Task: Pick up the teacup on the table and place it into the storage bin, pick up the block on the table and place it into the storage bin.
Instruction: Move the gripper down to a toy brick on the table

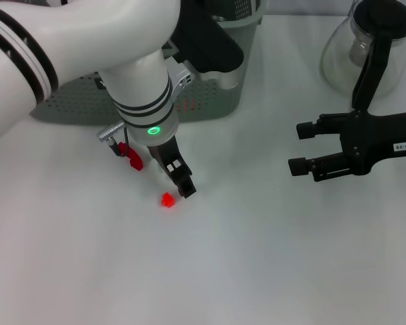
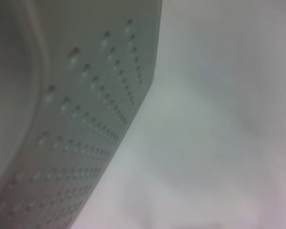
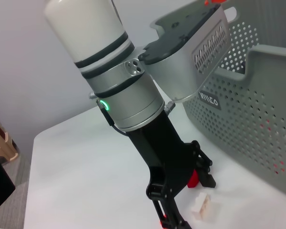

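Head view: left gripper (image 1: 178, 184) low at center-left, jaws parted widely, a finger just beside the red block (image 1: 166, 200), probably lining up a grab. Storage bin (image 1: 74, 101) waiting at upper left. Right gripper (image 1: 304, 147) parked right, jaws wide, holding nothing.

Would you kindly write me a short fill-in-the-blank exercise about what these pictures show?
1. The small block on the table is ____ in colour.
2. The left gripper is lowered beside the block, in front of the storage ____.
3. The glass carafe stands behind the ____ gripper.
4. A ____ light glows on the left wrist.

Missing words: red; bin; right; green
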